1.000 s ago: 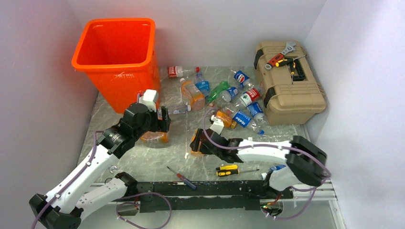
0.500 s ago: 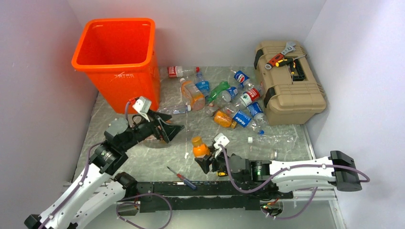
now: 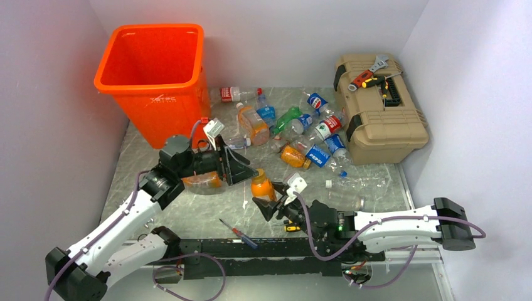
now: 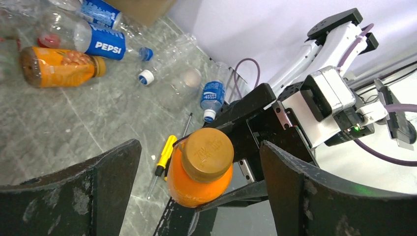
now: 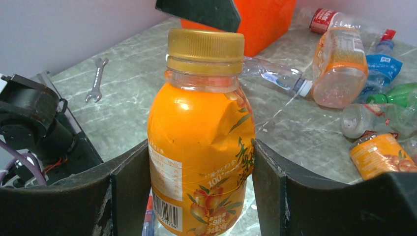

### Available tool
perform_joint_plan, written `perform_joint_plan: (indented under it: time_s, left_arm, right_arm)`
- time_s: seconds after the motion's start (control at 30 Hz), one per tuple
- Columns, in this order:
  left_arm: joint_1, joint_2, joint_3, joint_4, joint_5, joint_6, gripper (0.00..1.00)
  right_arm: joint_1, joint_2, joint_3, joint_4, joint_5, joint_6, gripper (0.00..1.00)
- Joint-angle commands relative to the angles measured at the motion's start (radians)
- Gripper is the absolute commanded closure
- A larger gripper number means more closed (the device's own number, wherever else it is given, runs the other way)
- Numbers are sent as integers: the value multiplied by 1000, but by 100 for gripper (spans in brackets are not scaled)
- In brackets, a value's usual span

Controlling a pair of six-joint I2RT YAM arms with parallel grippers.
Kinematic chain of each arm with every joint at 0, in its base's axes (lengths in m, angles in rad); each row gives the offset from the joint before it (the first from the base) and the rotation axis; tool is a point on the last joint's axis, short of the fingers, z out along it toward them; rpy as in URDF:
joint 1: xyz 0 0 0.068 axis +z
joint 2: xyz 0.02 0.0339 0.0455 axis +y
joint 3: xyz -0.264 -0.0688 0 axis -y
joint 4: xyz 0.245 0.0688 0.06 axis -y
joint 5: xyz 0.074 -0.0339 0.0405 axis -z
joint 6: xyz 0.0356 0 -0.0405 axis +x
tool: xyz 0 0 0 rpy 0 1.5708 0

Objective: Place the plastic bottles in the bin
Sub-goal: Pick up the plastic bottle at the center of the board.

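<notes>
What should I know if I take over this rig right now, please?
The right gripper is shut on the orange juice bottle, held upright, cap up.
The left gripper is open, close to that bottle's cap, not gripping it.
The bin stands at the far left; no bottle shows inside it.
The loose bottles lie between the bin and the toolbox; another orange bottle lies beside the left gripper.
Done: nothing binned that I can see.
Left: probably get the held bottle into the bin, then all the rest.
</notes>
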Motion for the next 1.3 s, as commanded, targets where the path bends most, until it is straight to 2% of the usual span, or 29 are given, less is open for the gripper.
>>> perform_joint_plan:
  time_s: [0.0,0.2,0.43,0.63,0.67,0.7,0.73,0.87,0.97,1.03,1.17,1.27]
  left_arm:
    - [-18,30,-8,96,76,-46,5]
    - [-77,66,2,77,59,-11,12]
    - [-143,88,6,50,8,30,30]
    - [-154,64,5,39,-41,53,79]
    - [-156,60,8,34,-47,56,88]
    - [-156,58,10,27,-55,61,98]
    - [-156,56,15,16,-65,66,100]
    - [-155,37,32,-30,-108,90,100]
    - [-155,2,95,-134,-196,163,100]
    - [-155,-23,179,-224,-311,238,100]
    - [-156,-14,434,-388,-540,472,100]
    - [-155,47,631,-442,-761,615,100]
  right_arm:
    - [8,8,31,111,10,-35,74]
    - [8,22,31,127,15,-33,74]
    - [8,13,29,126,22,-29,74]
    - [8,7,30,90,22,-1,71]
    - [8,8,37,71,29,11,67]
    - [8,10,46,49,36,25,58]
    - [7,13,57,21,37,37,44]
    - [8,14,105,-85,41,95,1]
    - [8,-10,156,-197,24,138,0]
    - [8,-40,194,-280,16,164,0]
    - [8,-115,240,-403,-27,190,0]
    - [8,-170,249,-401,-76,213,0]
